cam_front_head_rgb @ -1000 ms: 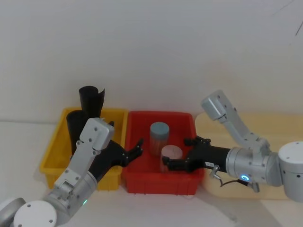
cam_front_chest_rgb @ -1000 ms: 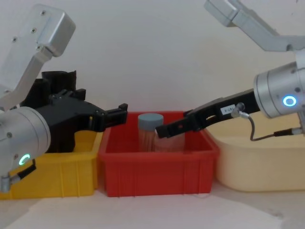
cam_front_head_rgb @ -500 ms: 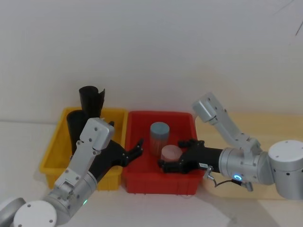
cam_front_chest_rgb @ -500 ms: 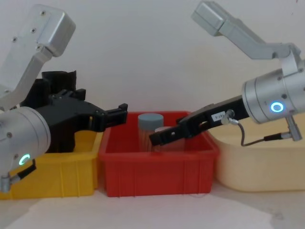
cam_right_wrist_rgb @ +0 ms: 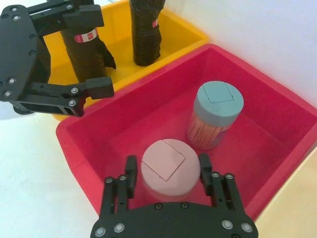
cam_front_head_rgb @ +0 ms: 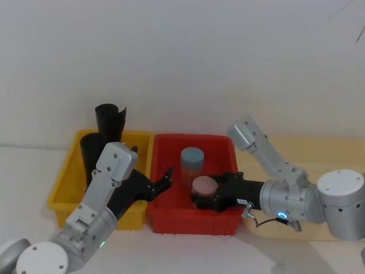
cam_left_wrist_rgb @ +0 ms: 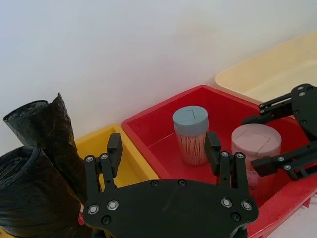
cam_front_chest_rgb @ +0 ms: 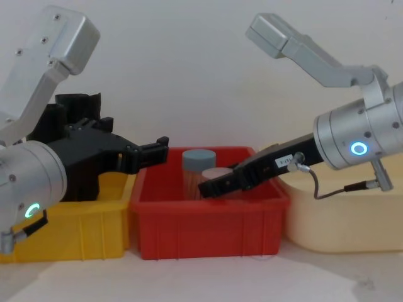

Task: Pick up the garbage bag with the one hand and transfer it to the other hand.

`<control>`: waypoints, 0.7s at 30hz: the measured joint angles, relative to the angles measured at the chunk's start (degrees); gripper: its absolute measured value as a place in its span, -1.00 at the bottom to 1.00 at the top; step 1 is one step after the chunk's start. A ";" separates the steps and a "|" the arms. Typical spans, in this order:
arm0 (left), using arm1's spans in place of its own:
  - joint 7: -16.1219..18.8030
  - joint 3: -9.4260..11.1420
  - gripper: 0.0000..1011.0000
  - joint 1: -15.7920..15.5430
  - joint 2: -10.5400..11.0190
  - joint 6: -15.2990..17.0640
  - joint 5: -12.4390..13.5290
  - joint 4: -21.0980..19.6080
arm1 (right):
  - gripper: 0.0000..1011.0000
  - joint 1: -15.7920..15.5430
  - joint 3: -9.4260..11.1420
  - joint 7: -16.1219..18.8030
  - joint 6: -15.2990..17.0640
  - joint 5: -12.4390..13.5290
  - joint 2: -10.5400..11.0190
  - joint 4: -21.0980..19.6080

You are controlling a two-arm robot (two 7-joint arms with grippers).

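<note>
The garbage bag (cam_front_head_rgb: 88, 151), a black roll with a red-and-white label band (cam_right_wrist_rgb: 85, 35), stands in the yellow bin (cam_front_head_rgb: 63, 182), partly hidden behind my left arm. My left gripper (cam_front_head_rgb: 164, 180), on the green-ringed arm, hangs open over the edge between the yellow and red bins, in front of the bag (cam_left_wrist_rgb: 25, 198) and not touching it. My right gripper (cam_front_head_rgb: 205, 197), on the blue-ringed arm, is low inside the red bin (cam_front_head_rgb: 191, 220). It is open, with one finger on each side of a pink-lidded jar (cam_right_wrist_rgb: 171, 168).
A second black roll with a ragged top (cam_front_head_rgb: 110, 123) stands at the back of the yellow bin. A blue-lidded jar of sticks (cam_front_head_rgb: 192, 162) stands in the red bin behind the pink one. A cream tray (cam_front_head_rgb: 319, 148) lies to the right. A white wall is close behind.
My right gripper has moved left and down into the red bin until its fingers straddle the pink-lidded jar. The left arm and the rolls have stayed still.
</note>
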 joint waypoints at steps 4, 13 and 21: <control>0.00 0.00 0.98 0.00 0.00 0.00 0.00 0.00 | 0.32 0.15 -0.14 0.05 -0.09 -0.09 -0.12 0.33; 0.00 0.00 0.98 0.00 0.00 0.00 0.00 0.00 | 0.32 0.27 -0.24 0.10 -0.16 -0.23 -0.23 0.60; 0.00 0.00 0.98 0.00 0.00 0.00 0.00 0.00 | 0.32 -0.03 0.81 -0.28 -0.71 -0.30 0.23 -0.88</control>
